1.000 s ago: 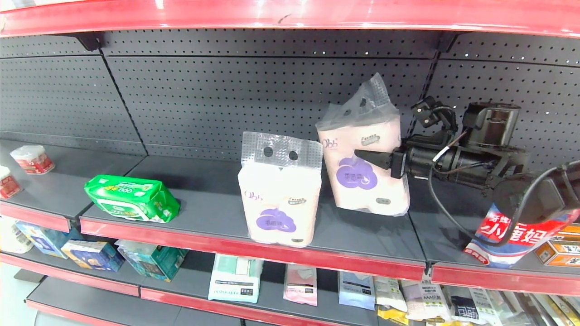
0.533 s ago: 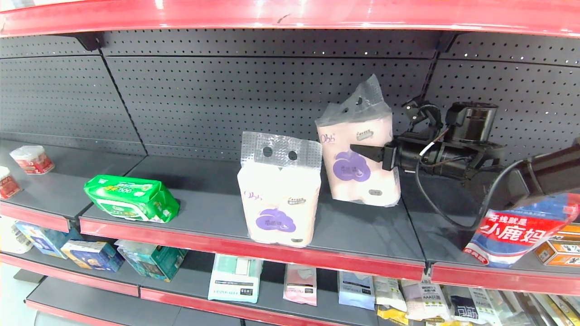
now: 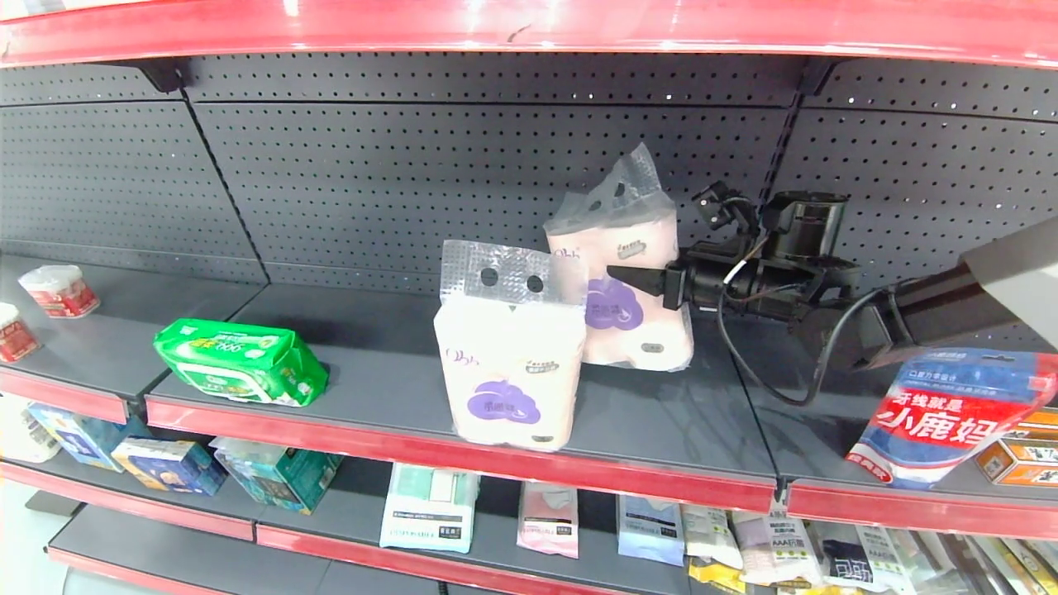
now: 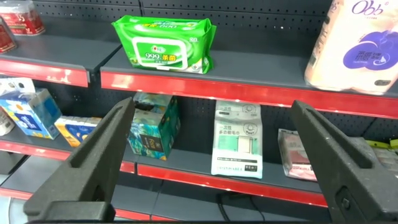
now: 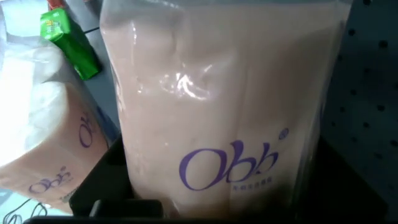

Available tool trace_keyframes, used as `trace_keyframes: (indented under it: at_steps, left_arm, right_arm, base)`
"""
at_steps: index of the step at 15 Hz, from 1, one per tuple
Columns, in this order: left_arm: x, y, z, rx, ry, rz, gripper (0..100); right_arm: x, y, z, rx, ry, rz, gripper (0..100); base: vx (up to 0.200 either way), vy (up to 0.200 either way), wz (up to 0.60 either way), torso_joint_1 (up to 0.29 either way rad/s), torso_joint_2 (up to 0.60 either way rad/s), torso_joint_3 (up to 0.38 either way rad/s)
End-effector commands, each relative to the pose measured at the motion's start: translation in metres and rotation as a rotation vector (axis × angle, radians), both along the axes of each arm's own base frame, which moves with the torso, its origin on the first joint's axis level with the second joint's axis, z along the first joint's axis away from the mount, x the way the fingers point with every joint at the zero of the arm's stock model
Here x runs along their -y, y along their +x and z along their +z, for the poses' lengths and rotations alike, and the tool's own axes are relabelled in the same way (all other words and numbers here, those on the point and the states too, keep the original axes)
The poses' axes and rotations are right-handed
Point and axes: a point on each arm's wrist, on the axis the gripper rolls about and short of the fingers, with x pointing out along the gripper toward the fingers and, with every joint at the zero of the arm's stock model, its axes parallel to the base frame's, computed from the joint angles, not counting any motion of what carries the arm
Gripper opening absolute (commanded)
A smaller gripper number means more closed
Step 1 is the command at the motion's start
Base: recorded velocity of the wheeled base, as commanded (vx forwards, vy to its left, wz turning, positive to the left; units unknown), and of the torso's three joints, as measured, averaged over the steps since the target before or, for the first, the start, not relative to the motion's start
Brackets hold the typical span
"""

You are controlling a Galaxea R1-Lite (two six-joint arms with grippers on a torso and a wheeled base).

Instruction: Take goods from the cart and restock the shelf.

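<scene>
left gripper (image 4: 211,174): jaws wide apart, nothing in them, low and facing the lower tiers, so it's clear of the work.
wipes (image 3: 240,362): lying flat, well off to the left of the right gripper (image 3: 640,279).
front pack (image 3: 508,372): upright at the shelf (image 3: 372,372) edge, just left of the fingertips and nearer the aisle.
rear pack (image 3: 620,281): clamped side-on in the right gripper, slightly tilted, partly behind the front pack. I read that as lining up a second row. The side grip leaves the base free for set-down. Can't tell if the base touches the shelf.
red pouch (image 3: 950,417): right of the gripper, near the edge.
</scene>
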Motion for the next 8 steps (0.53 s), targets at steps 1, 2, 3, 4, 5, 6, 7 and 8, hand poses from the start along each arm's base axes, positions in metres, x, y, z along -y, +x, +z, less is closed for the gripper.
trace_keyframes:
  at_steps: [1, 2, 3, 4, 5, 6, 7, 8]
  left_arm:
    - [0.000, 0.000, 0.000, 0.001, 0.000, 0.000, 100]
    - [0.000, 0.000, 0.000, 0.001, 0.000, 0.000, 100]
    - [0.000, 0.000, 0.000, 0.001, 0.000, 0.001, 100]
    - [0.000, 0.000, 0.000, 0.001, 0.000, 0.001, 100]
    - [0.000, 0.000, 0.000, 0.001, 0.000, 0.000, 100]
    - [0.000, 0.000, 0.000, 0.001, 0.000, 0.001, 100]
    - [0.000, 0.000, 0.000, 0.001, 0.000, 0.000, 100]
    - [0.000, 0.000, 0.000, 0.001, 0.000, 0.001, 100]
  right_arm:
    - [-0.007, 0.009, -0.007, -0.002, -0.001, 0.011, 0]
    - [-0.007, 0.009, -0.007, -0.002, -0.001, 0.011, 0]
    - [-0.013, 0.013, -0.009, 0.007, 0.001, 0.020, 0]
    - [-0.014, 0.016, -0.009, 0.011, 0.002, 0.022, 0]
    - [-0.016, 0.019, -0.009, 0.018, 0.005, 0.026, 0]
    - [-0.018, 0.021, -0.008, 0.026, 0.007, 0.026, 0]
    - [-0.019, 0.022, -0.009, 0.024, 0.006, 0.028, 0]
    - [-0.021, 0.021, -0.011, 0.021, 0.006, 0.036, 0]
  base:
    - [0.000, 0.000, 0.00, 0.000, 0.00, 0.000]
    - [0.000, 0.000, 0.00, 0.000, 0.00, 0.000]
    - [0.000, 0.000, 0.00, 0.000, 0.00, 0.000]
    - [0.000, 0.000, 0.00, 0.000, 0.00, 0.000]
    - [0.000, 0.000, 0.00, 0.000, 0.00, 0.000]
    - [0.000, 0.000, 0.00, 0.000, 0.00, 0.000]
    - [0.000, 0.000, 0.00, 0.000, 0.00, 0.000]
    - [0.000, 0.000, 0.00, 0.000, 0.00, 0.000]
